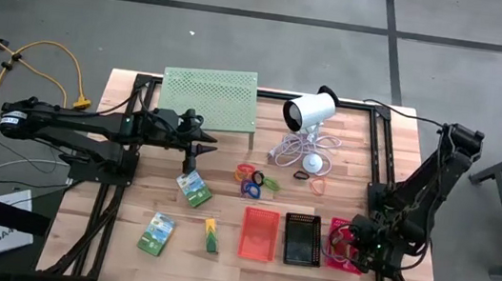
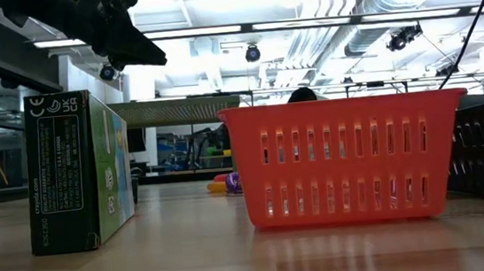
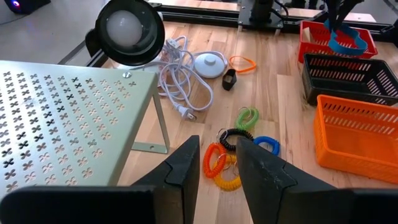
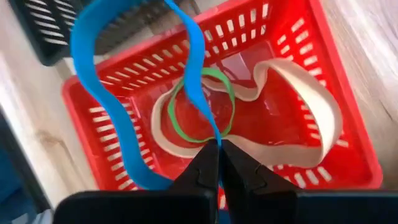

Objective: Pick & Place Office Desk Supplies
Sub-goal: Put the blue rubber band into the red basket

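Room is tightest at my right gripper, which hangs over the pink basket near the table's right edge, fingers pressed together and pinching a blue band. The band loops up and out of the right wrist view at twelve o'clock, so its full length is cut off. Under it in the basket lie a pale band and a thin green band.

My left gripper sits above the table just off the corner of the pale-green stand, fingers spread with nothing between them. From it, the coloured loops lie at three o'clock in the high view, with bare wood around them; a green pack is close at six o'clock. Two more packs sit near the front edge, left of the red basket and black basket.

In the low view the red basket and one pack hide most of the table behind them.
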Robot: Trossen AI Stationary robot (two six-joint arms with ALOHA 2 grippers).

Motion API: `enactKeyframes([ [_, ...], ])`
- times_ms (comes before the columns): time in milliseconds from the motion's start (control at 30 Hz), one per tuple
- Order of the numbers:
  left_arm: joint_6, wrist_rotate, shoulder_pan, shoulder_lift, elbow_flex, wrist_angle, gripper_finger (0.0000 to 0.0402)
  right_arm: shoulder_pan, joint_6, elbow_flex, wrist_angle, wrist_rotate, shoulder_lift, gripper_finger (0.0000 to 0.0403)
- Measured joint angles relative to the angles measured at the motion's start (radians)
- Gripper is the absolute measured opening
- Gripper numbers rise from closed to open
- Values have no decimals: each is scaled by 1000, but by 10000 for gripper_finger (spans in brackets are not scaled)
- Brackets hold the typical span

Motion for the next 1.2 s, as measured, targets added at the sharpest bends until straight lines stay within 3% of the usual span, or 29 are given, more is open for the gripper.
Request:
enactKeyframes([
  [400,0,0,0,0,0,0,102,0,-3,0,20,-42,99,3],
  [800,0,0,0,0,0,0,102,0,-78,0,20,15,99,3],
  [1033,0,0,0,0,0,0,102,0,-80,0,18,30,50,5],
  [1200,0,0,0,0,0,0,102,0,-80,0,17,52,-7,35],
])
